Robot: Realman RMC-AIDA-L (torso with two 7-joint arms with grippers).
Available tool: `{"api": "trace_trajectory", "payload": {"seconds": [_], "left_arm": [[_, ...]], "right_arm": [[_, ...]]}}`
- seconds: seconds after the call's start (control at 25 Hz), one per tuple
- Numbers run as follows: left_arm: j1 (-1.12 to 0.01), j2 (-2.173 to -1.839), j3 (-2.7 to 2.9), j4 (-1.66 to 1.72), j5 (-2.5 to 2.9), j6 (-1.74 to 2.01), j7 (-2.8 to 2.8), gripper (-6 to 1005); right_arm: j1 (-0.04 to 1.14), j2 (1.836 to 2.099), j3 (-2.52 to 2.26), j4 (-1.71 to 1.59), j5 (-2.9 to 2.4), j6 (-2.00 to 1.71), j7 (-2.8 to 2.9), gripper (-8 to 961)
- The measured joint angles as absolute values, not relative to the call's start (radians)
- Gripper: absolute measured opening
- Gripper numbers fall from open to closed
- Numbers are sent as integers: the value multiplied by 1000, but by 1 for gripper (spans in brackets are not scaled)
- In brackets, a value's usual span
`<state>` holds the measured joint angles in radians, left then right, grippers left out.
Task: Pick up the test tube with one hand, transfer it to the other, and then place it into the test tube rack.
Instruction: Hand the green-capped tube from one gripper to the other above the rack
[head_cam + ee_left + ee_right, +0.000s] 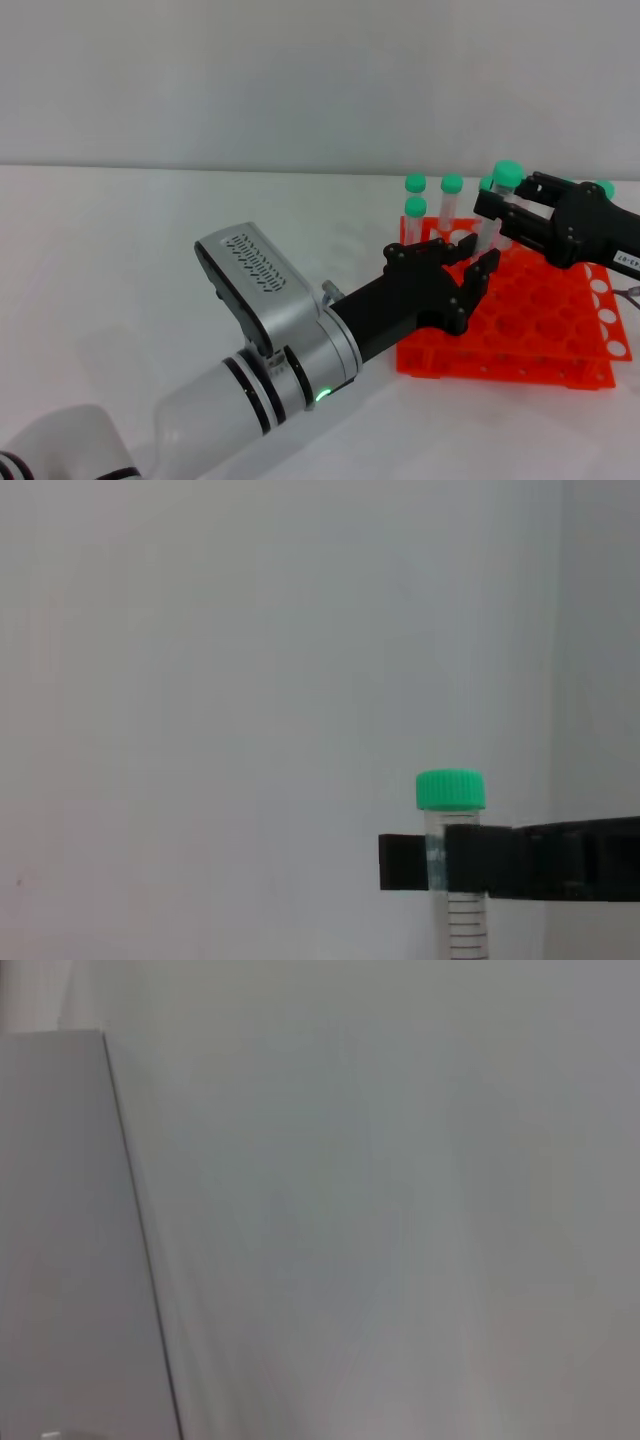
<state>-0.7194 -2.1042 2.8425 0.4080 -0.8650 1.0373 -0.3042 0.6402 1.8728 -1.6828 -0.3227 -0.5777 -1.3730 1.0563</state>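
Nearest us, our left gripper (468, 272) clamps the upright, green-capped clear plastic tube (497, 205) above the orange-red holed rack (540, 315); our right gripper's jaws are apart.

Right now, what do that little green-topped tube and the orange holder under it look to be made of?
The tube, gripped upright by the left pincer, looks like clear plastic: you see through it to printed marks, under a matte green cap. The rack seems moulded orange plastic, smooth with a slight sheen. The right pincer is open nearby.
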Motion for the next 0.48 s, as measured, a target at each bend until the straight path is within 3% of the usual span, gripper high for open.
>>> {"api": "trace_trajectory", "payload": {"seconds": [0.48], "left_arm": [[-733,-2103,2838,407,-865,1017,-301,239]], "right_arm": [[640,1857,-1683,-320,-579,-1358,1056,279]]}}
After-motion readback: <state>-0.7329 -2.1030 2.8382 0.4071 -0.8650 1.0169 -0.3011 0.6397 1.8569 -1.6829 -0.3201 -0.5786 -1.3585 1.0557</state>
